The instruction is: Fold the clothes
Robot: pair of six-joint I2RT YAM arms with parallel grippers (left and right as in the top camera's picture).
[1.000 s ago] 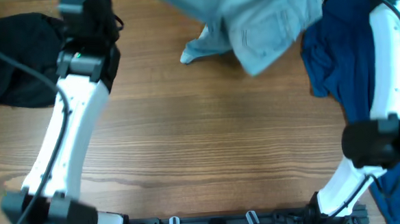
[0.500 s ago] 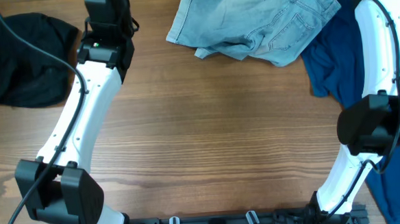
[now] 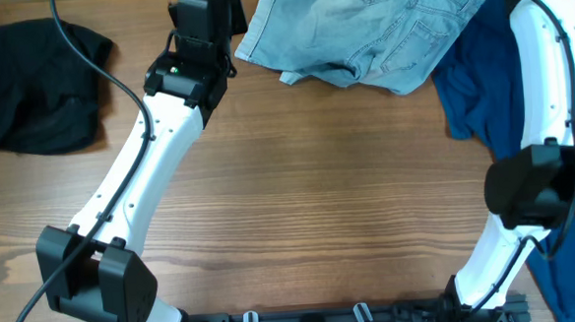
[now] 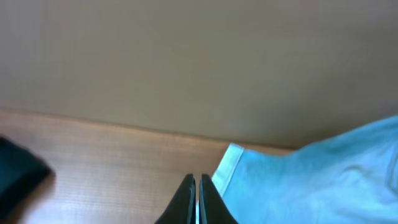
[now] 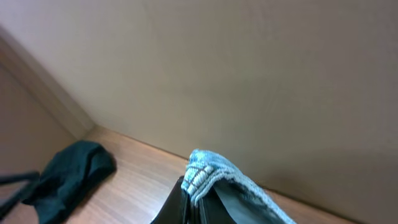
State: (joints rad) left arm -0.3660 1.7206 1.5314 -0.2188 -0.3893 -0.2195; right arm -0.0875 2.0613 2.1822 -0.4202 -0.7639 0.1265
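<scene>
I can read no words, numbers, brand marks or signs in any of my three views. The pale-blue denim shorts (image 3: pixel 369 28) at the far edge of the brown wooden table (image 3: pixel 319 199) show only seams and pocket stitching, with no legible tag. The white arm casings (image 3: pixel 141 179) carry no lettering I can make out from overhead.

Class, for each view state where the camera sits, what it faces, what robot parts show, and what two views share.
Overhead: above the table, looking down at the denim shorts; left arm and right arm show.
Left wrist: on the left arm, facing the back wall; shut left gripper beside the shorts' hem.
Right wrist: on the right arm, facing the wall; right gripper pinches bunched shorts.
Shared: both wrist views show the black garment.
</scene>
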